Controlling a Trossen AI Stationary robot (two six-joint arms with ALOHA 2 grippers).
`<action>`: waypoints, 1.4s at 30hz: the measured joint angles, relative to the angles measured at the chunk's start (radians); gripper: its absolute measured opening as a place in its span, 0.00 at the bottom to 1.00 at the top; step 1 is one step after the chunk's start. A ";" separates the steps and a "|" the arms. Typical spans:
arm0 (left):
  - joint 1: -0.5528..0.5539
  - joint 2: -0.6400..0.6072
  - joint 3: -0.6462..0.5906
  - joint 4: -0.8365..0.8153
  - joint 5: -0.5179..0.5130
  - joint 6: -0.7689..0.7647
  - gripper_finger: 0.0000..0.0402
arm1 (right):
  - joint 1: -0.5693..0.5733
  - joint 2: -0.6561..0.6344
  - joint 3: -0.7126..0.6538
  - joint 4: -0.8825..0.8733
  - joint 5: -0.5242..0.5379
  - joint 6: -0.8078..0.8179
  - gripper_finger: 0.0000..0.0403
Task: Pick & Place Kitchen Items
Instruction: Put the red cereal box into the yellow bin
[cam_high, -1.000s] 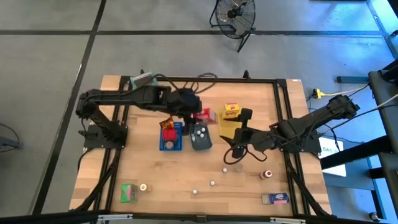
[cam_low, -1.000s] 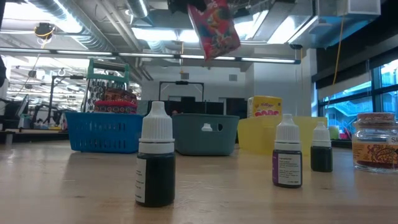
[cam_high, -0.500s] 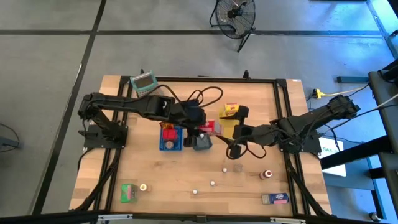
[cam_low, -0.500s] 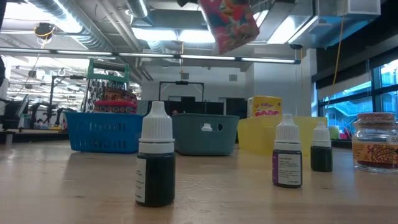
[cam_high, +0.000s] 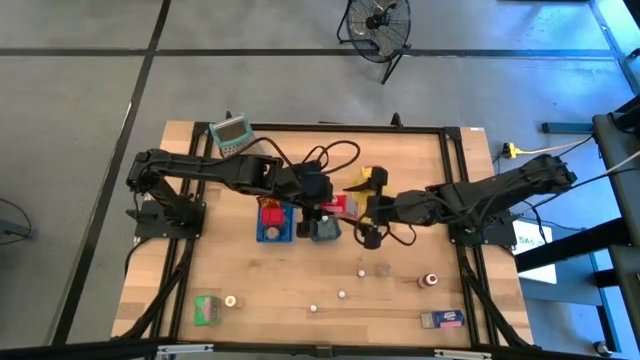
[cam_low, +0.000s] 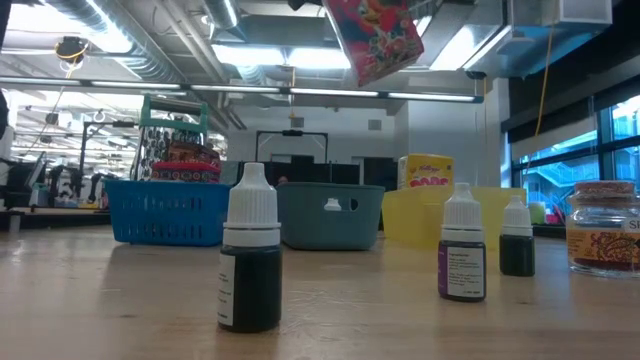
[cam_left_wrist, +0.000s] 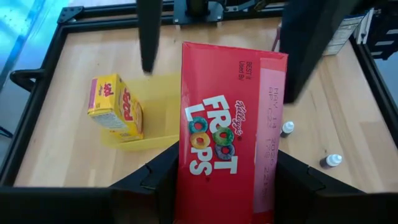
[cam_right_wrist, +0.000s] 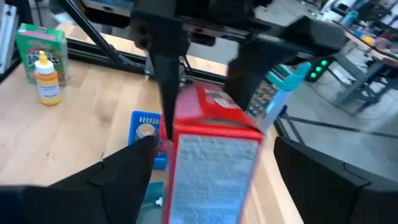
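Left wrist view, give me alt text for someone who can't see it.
A red Froot Loops carton is held upright between the left hand's dark fingers, filling the middle of the picture. Beyond it, a small yellow carton stands in a yellow tray on the wooden table, with two white-capped bottles nearby.

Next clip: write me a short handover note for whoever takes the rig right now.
Left gripper: shut on the red Froot Loops carton, held in the air over the tray area.
Right gripper: open, its fingers on either side of that carton, not closed.
Placed: yellow carton stands on the yellow tray.
Left on the table: dropper bottles, small jar, green carton, blue carton.
Next, probably: hand over or set down the carton.
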 joint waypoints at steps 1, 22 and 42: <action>0.000 0.000 0.000 0.000 0.000 0.000 0.44 | -0.004 0.008 0.000 0.010 -0.013 -0.009 0.82; 0.000 0.000 0.000 -0.001 0.000 0.000 0.44 | -0.013 0.035 0.000 0.046 -0.030 -0.011 0.67; 0.000 0.000 0.000 0.000 0.001 0.027 0.51 | -0.013 0.035 0.000 0.044 -0.028 -0.007 0.49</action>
